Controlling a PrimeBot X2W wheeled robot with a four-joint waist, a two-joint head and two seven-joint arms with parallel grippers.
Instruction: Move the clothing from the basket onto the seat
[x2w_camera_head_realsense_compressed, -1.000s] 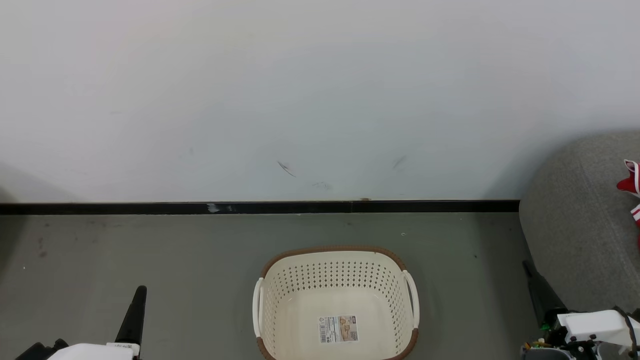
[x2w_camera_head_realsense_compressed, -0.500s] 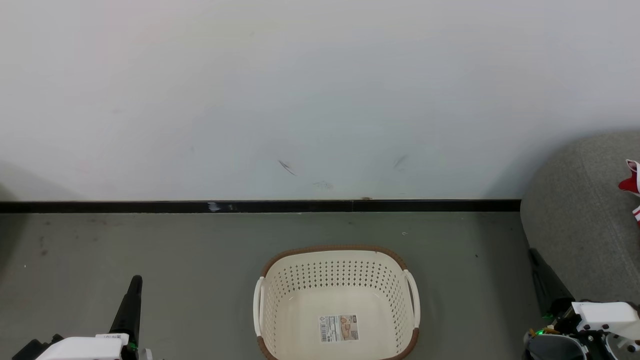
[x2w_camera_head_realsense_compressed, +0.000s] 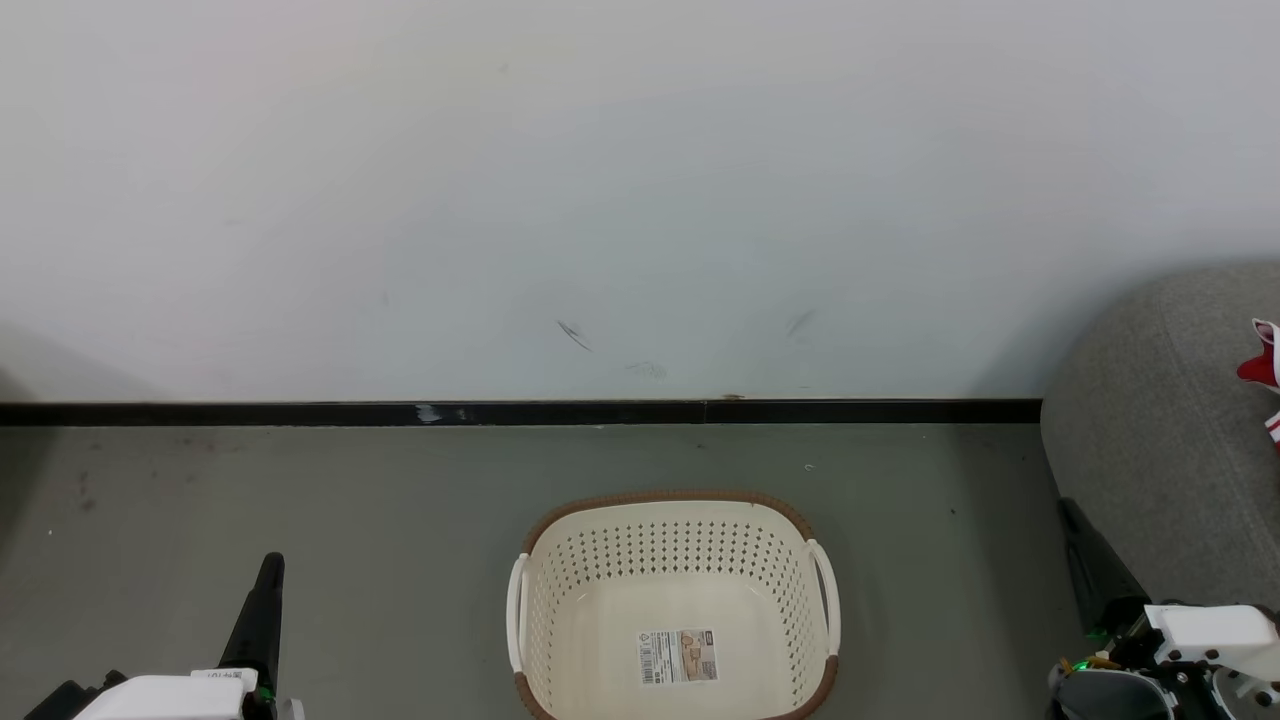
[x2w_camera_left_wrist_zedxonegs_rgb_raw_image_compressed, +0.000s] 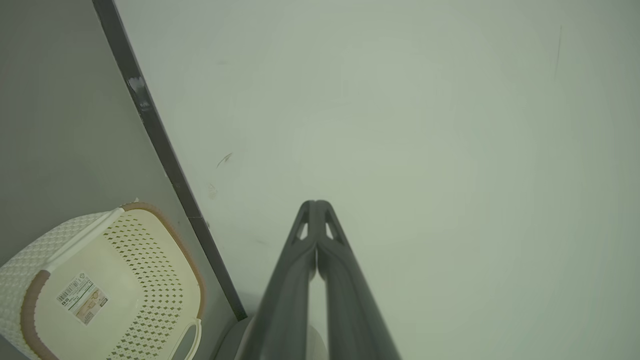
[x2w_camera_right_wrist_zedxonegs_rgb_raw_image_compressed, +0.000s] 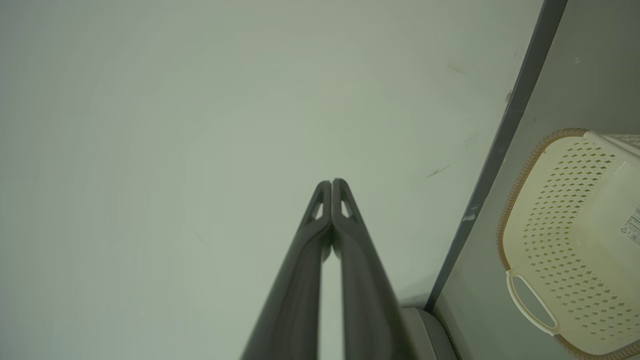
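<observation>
My left gripper (x2w_camera_left_wrist_zedxonegs_rgb_raw_image_compressed: 316, 202) ends in two long, dark grey fingers (x2w_camera_left_wrist_zedxonegs_rgb_raw_image_compressed: 292, 280) that taper to slim tips. Each has a small triangular cut-out just below the tip. My right gripper (x2w_camera_right_wrist_zedxonegs_rgb_raw_image_compressed: 331, 181) is built the same way, smooth and matte. At the base of the left one is a white housing (x2w_camera_head_realsense_compressed: 165, 695) with a small label (x2w_camera_head_realsense_compressed: 228, 675), too small to read, and a green indicator (x2w_camera_head_realsense_compressed: 265, 692) beside it. My right wrist has a boxy white block (x2w_camera_head_realsense_compressed: 1215, 628), dark screws (x2w_camera_head_realsense_compressed: 1185, 680) under it, a rounded grey shell (x2w_camera_head_realsense_compressed: 1110, 698), a green light (x2w_camera_head_realsense_compressed: 1083, 665) and some orange-yellow bits I cannot make out.
</observation>
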